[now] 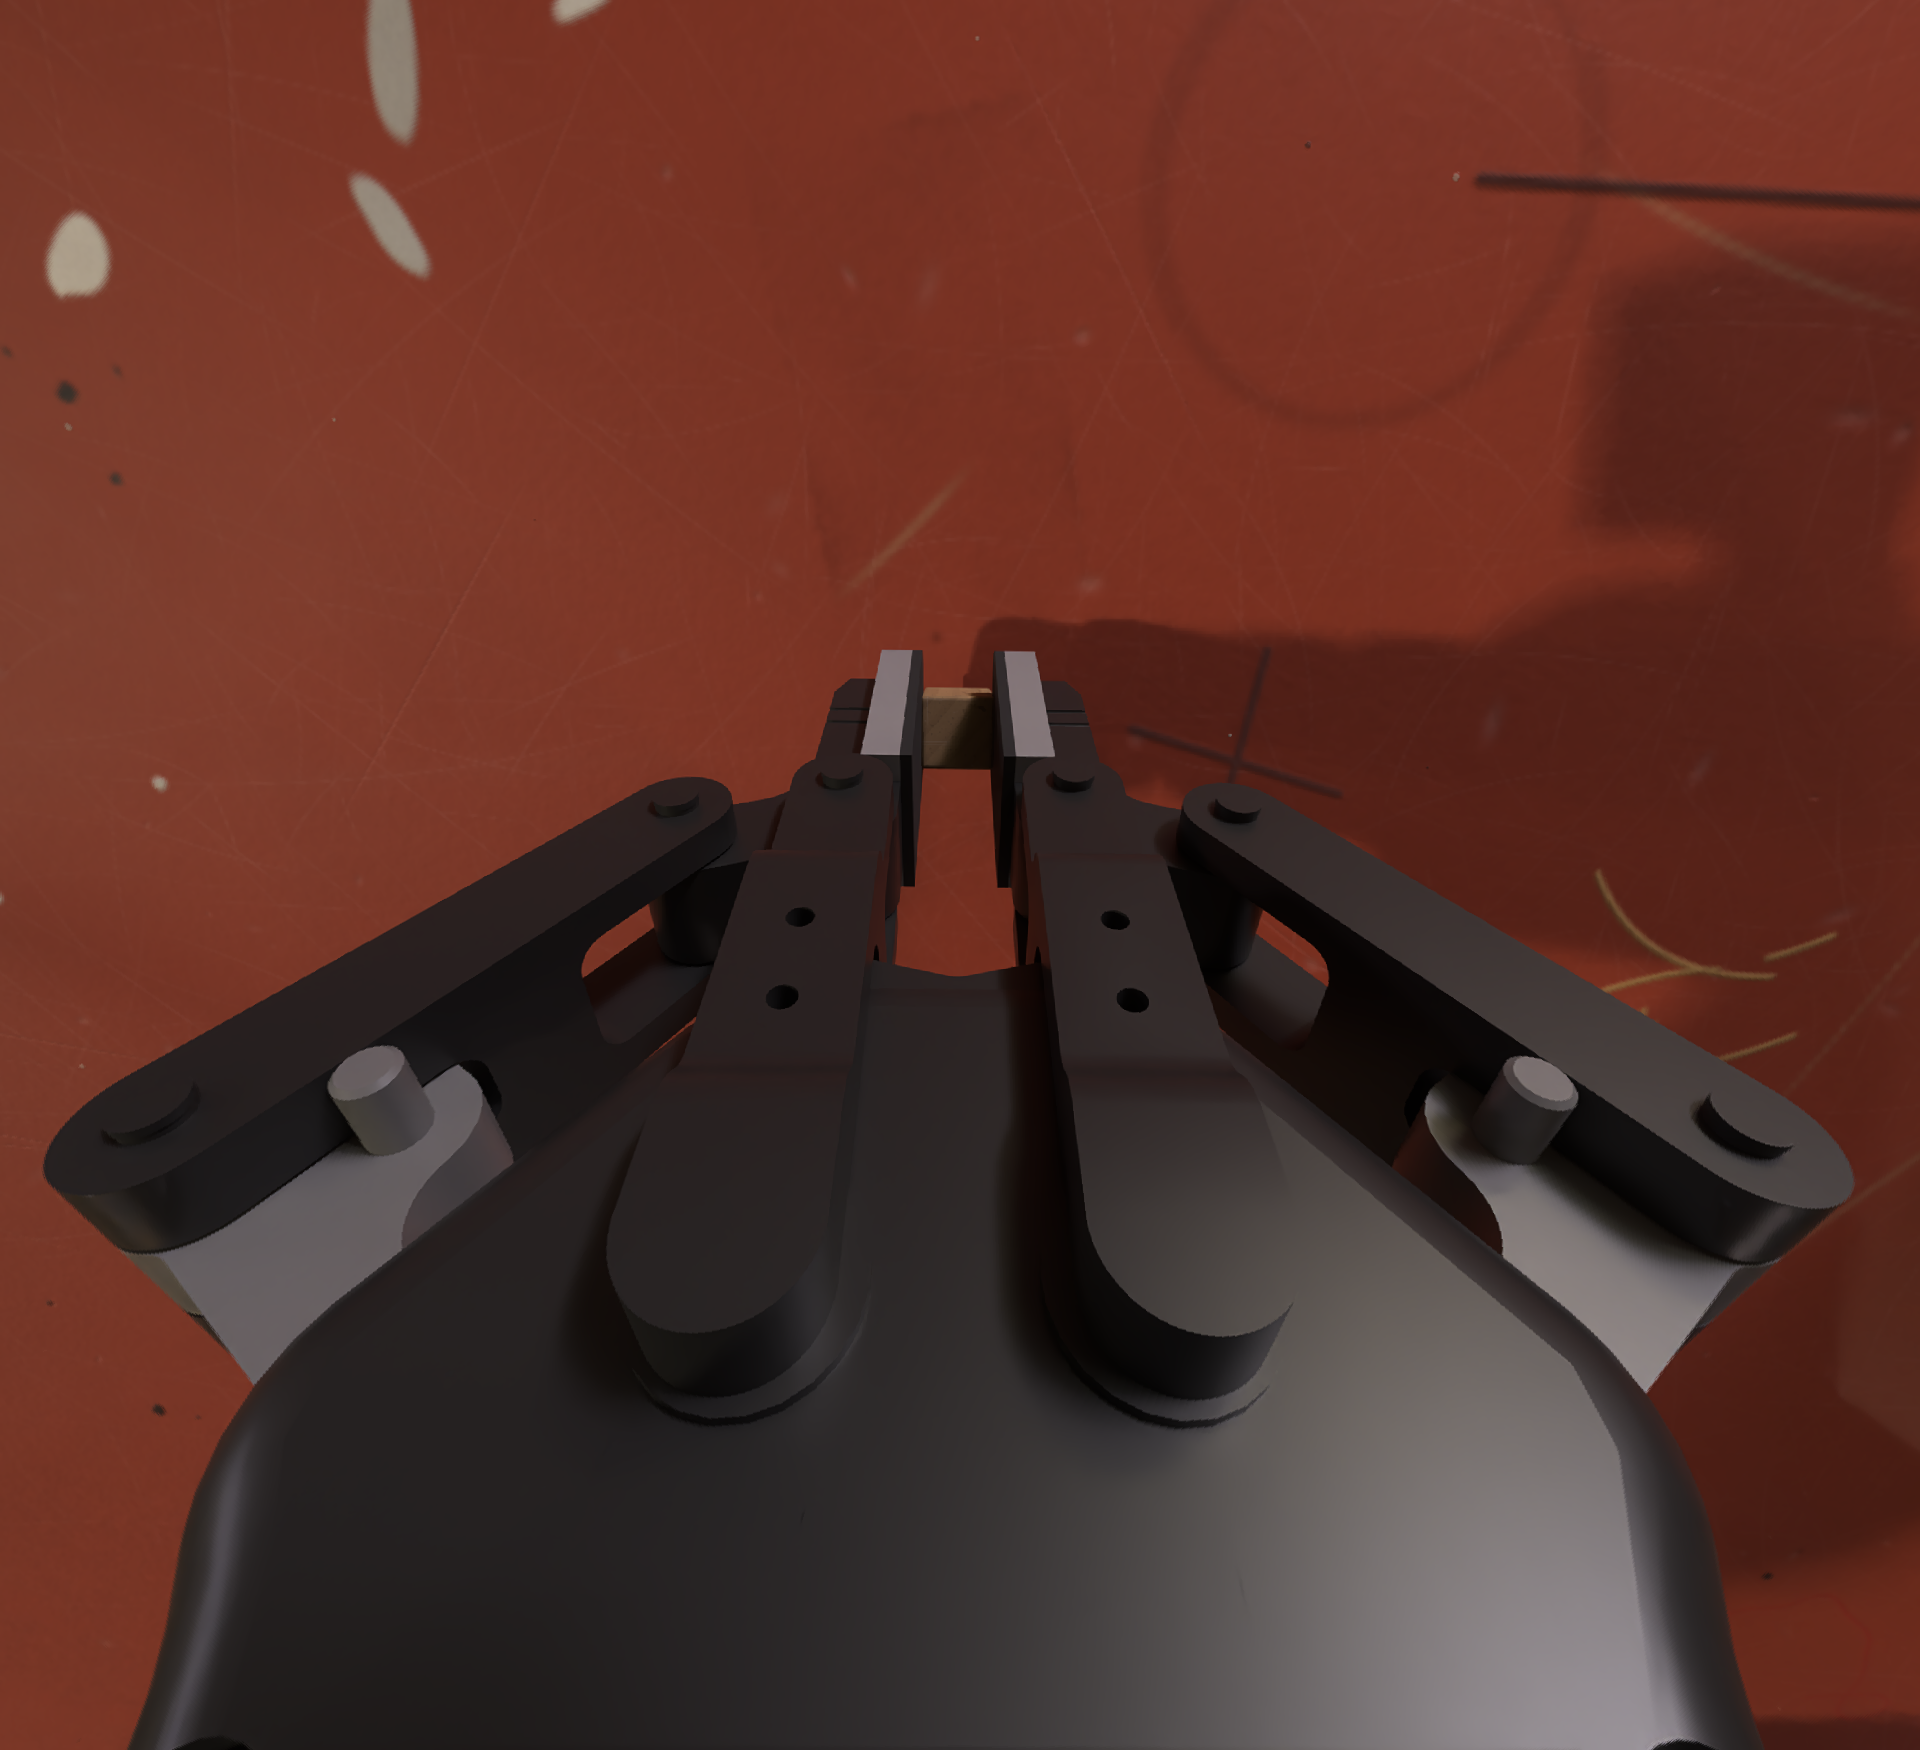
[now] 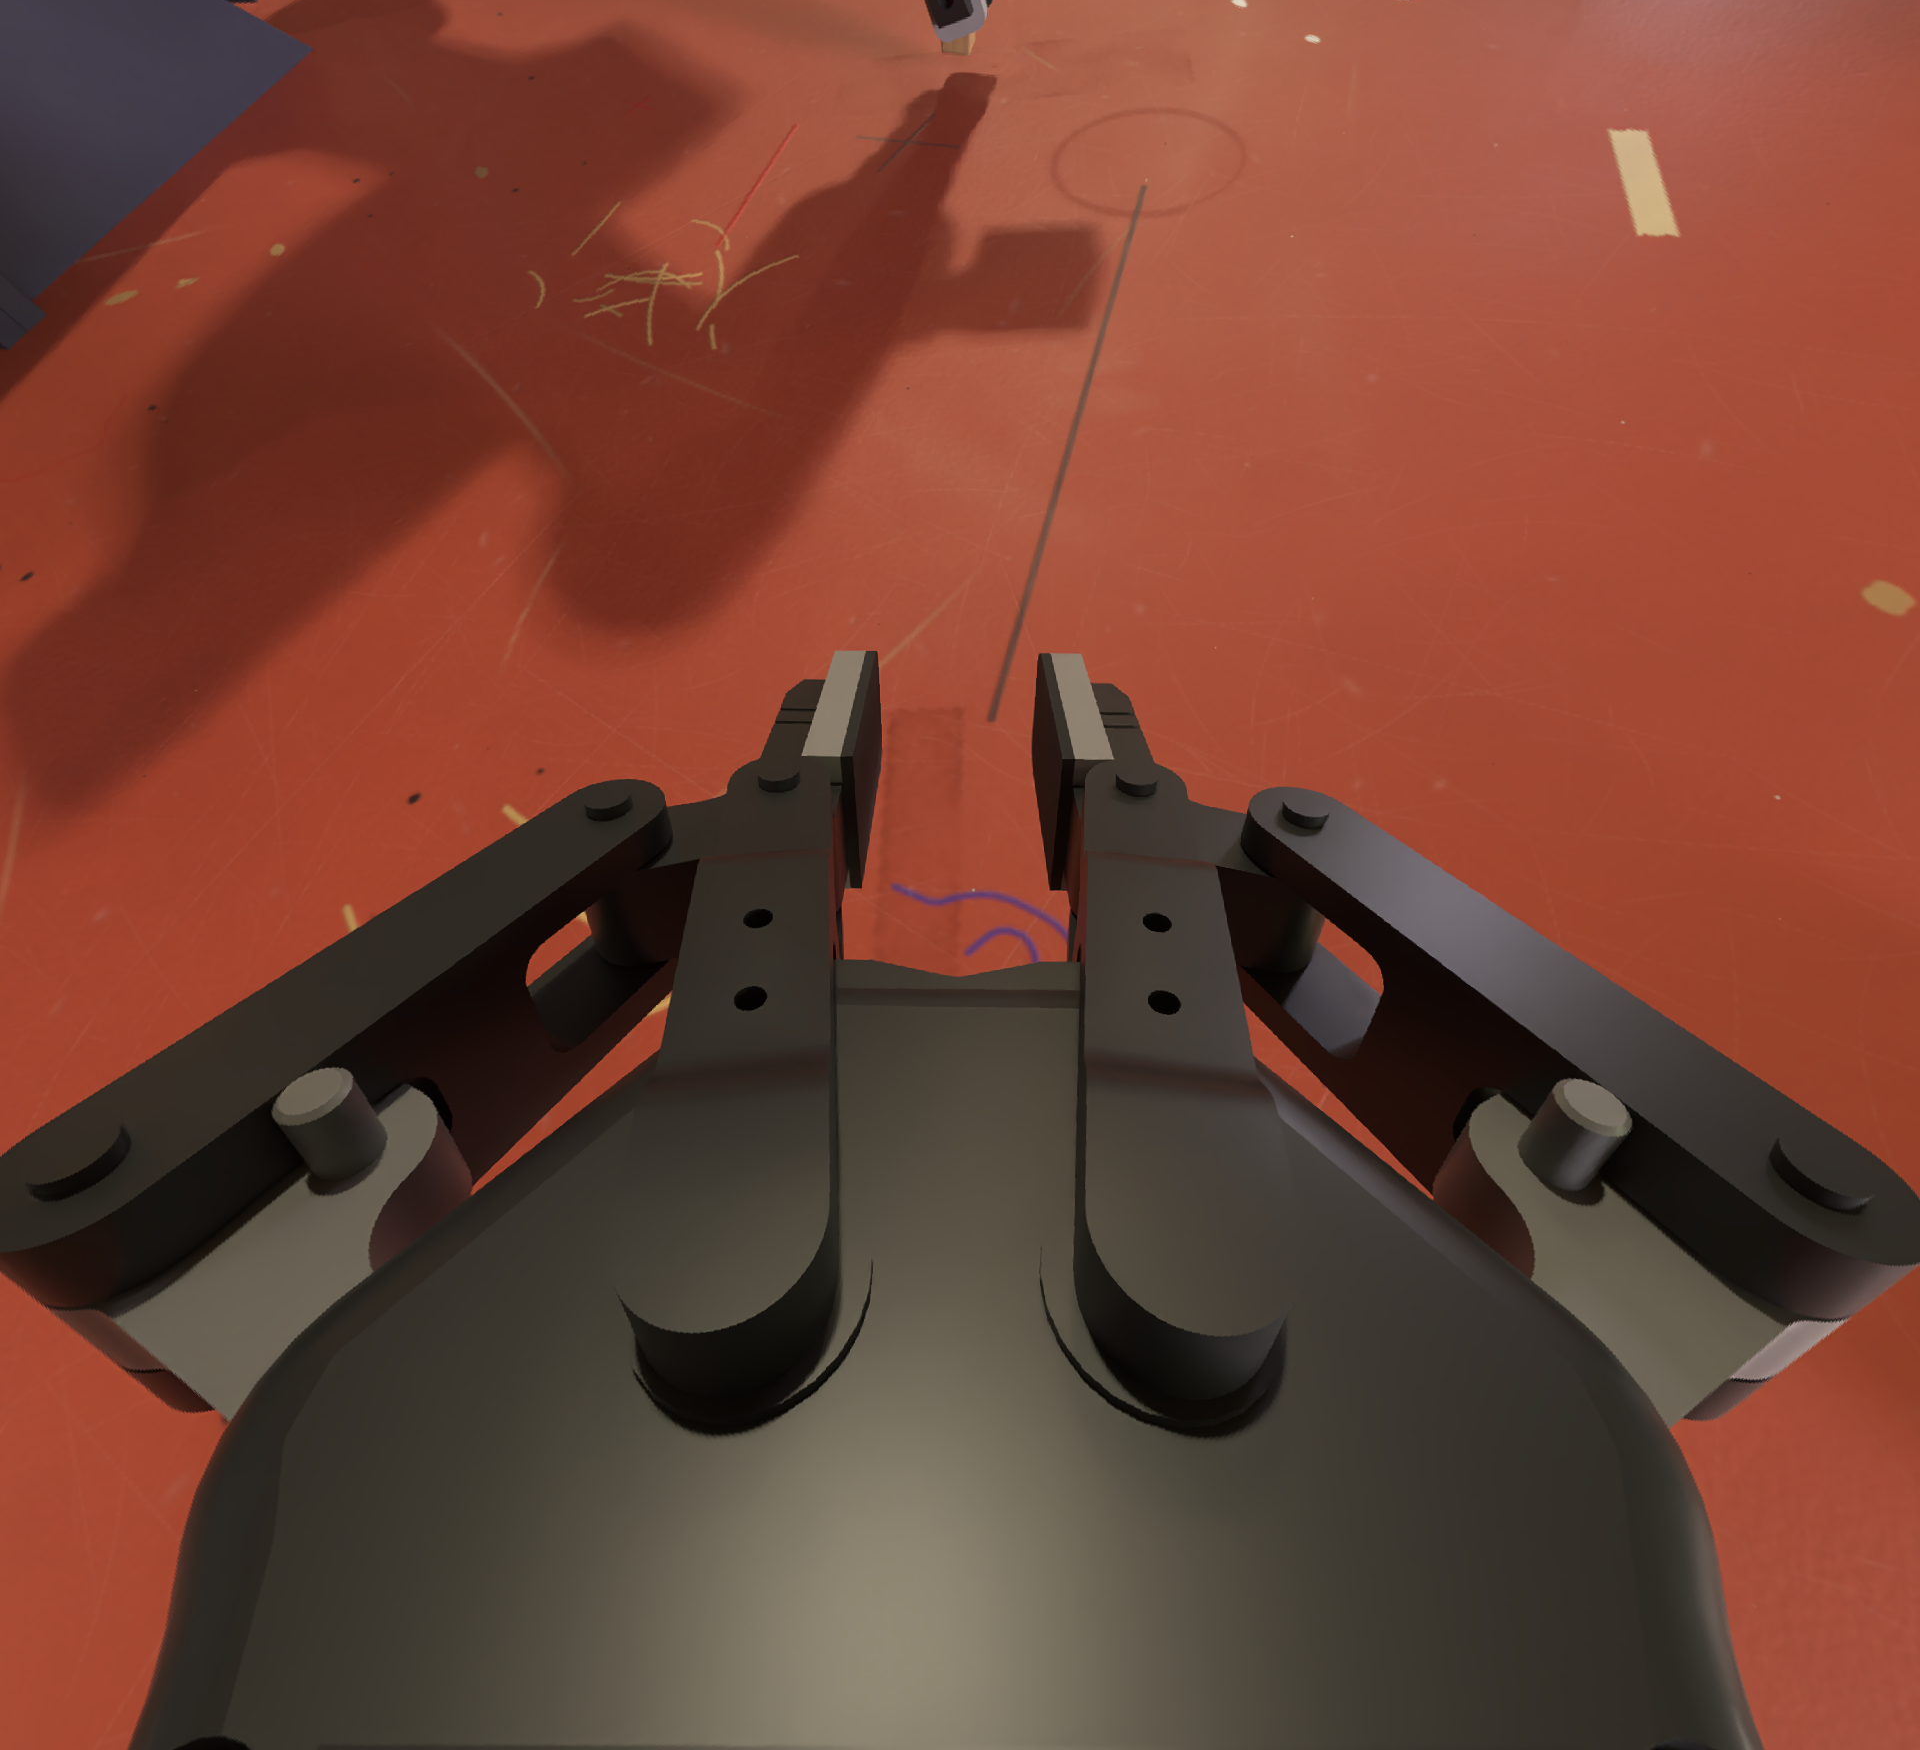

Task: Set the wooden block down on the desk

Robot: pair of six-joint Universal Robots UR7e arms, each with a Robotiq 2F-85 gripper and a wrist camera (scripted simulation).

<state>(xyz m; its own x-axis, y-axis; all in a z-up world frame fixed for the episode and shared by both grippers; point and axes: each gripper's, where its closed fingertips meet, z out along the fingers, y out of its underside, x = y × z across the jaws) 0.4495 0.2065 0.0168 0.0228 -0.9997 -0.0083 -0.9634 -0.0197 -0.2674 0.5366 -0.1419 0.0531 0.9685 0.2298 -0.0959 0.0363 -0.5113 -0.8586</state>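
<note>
My left gripper is shut on a small pale wooden block, held between its two pads above the red desk. In the right wrist view the left gripper shows far off at the top, pointing down, with the block's tip poking out below its fingers, a little above the desk and its own shadow. My right gripper is open and empty, hovering over the desk nearer the front.
A dark blue-grey box-like object stands at the far left in the right wrist view. The desk bears white paint flecks, a faint ring mark, a strip of tan tape and a thin dark line.
</note>
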